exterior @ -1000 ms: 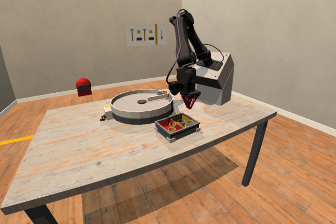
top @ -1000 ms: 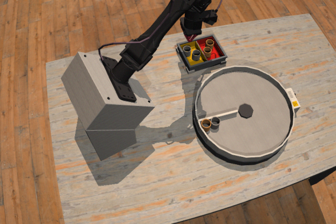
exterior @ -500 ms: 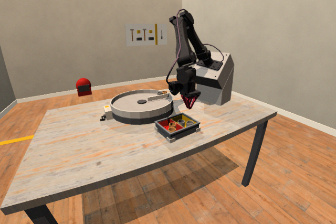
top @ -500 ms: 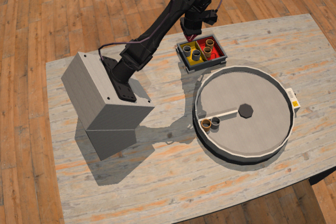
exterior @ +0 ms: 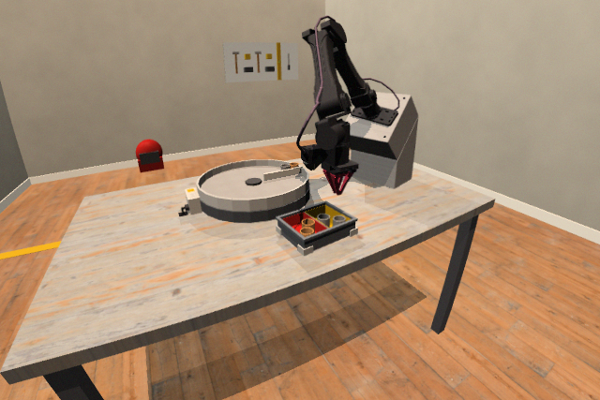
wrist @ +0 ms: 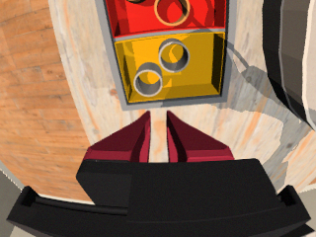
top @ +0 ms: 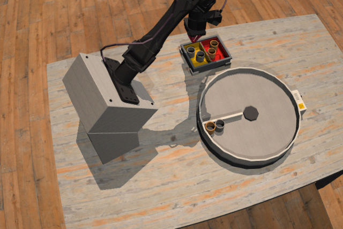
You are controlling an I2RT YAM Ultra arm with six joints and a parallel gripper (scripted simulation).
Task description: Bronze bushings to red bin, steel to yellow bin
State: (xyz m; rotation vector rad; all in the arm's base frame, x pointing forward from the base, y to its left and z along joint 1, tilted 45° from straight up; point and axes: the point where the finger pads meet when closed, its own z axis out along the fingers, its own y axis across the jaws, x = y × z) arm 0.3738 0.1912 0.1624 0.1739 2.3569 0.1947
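My gripper (top: 194,38) hangs above the table just beyond the bin's yellow end; its red fingers stand close together with nothing between them. It also shows in the exterior view (exterior: 340,185). The yellow bin (top: 195,51) holds two steel bushings (wrist: 174,54) (wrist: 149,81). The red bin (top: 215,48) holds two bronze bushings (wrist: 173,8). On the turntable (top: 249,115) a bronze bushing (top: 211,126) and a steel bushing (top: 221,124) stand side by side against the white bar near the rim.
The arm's grey base block (top: 102,101) stands on the table's left side. A small white control box (top: 299,102) sits at the turntable's right edge. A black hub (top: 251,113) marks the turntable's centre.
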